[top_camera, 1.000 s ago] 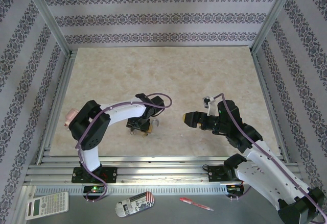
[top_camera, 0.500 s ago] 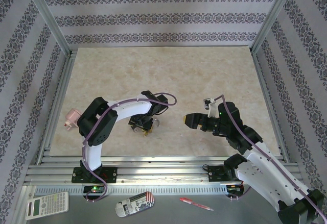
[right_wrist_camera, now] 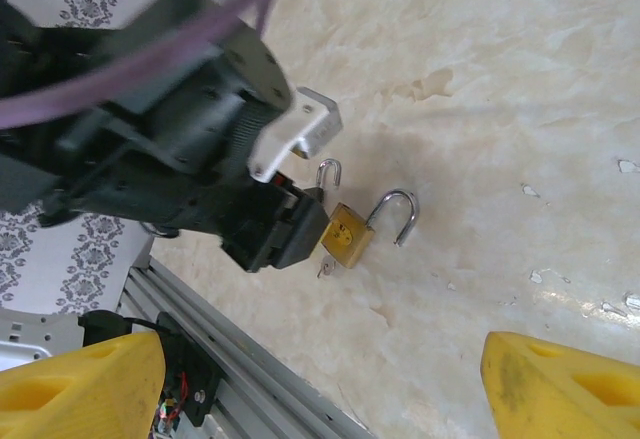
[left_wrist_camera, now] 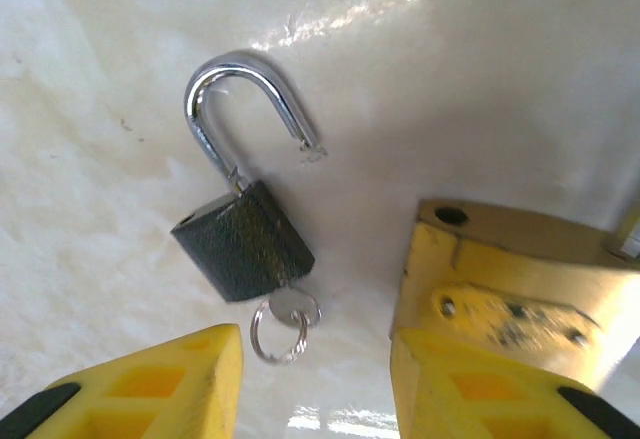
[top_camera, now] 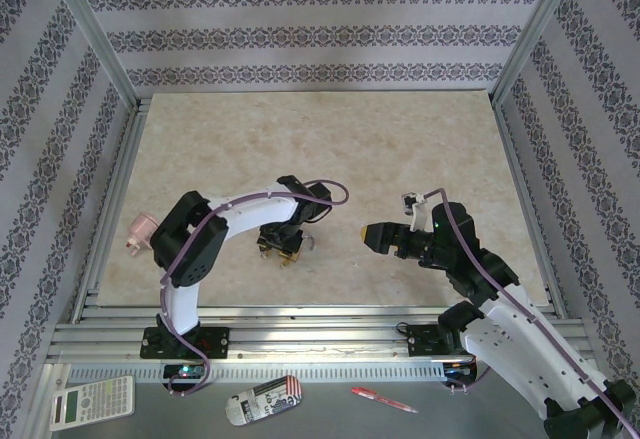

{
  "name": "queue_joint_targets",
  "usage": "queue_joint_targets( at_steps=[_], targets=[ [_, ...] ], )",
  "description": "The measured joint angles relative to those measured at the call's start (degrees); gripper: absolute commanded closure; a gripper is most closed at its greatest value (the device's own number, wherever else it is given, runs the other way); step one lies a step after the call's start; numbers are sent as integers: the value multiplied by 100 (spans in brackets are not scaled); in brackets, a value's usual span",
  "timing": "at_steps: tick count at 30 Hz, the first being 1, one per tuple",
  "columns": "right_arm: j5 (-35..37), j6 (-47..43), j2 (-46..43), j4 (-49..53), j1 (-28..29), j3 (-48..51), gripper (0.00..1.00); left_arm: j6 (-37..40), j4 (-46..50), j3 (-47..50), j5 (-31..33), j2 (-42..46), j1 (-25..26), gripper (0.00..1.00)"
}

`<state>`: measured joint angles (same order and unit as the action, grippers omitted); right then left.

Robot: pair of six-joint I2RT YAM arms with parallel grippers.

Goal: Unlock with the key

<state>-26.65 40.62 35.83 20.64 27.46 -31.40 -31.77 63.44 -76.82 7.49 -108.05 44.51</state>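
Observation:
In the left wrist view a dark padlock (left_wrist_camera: pixel 243 242) lies flat on the table, its silver shackle (left_wrist_camera: pixel 240 89) swung open. The key (left_wrist_camera: pixel 290 305) sits in its underside with a wire ring (left_wrist_camera: pixel 272 337) hanging from it. My left gripper (left_wrist_camera: pixel 312 359) hovers right over that ring, open, its yellow fingers (left_wrist_camera: pixel 170 374) either side and touching nothing. A brass padlock (left_wrist_camera: pixel 500 279) lies just to the right. It also shows as the brass padlock (right_wrist_camera: pixel 345 234) in the right wrist view, with its shackle open. My right gripper (top_camera: pixel 378 236) hangs open further right, away from both locks.
Aluminium rails (top_camera: pixel 300 334) run along the near edge. Beyond them lie a calculator (top_camera: pixel 92 401), a striped case (top_camera: pixel 265 399) and a red pen (top_camera: pixel 383 399). A small pink object (top_camera: pixel 140 229) sits at the table's left edge. Patterned walls close in three sides.
The left arm's elbow swung right and its wrist shifted slightly right over the locks. The right gripper stayed almost still.

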Motion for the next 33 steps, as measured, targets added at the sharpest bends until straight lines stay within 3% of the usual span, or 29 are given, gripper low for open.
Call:
queue_joint_targets(
  at_steps=[10,13,17,23,27,33],
  targets=[
    [94,39,527,114,4,-2,17,-278,-61,236,101,2033,-140,41],
    [299,192,929,111,155,-2,17,-321,-420,756,22,2802,-601,40],
    [857,472,1888,-42,1067,-114,25,-319,-1123,1624,-332,3327,-1447,47],
    [1429,907,3681,-398,1853,-667,41,-92,-1779,2124,-651,2732,-1853,77],
    [1606,984,4253,-503,1996,-1058,41,48,-2173,2120,-708,2006,-1971,83],
    [1816,981,4004,-435,1996,-1204,39,179,-2494,2094,-734,1471,-1976,88]
  ],
)
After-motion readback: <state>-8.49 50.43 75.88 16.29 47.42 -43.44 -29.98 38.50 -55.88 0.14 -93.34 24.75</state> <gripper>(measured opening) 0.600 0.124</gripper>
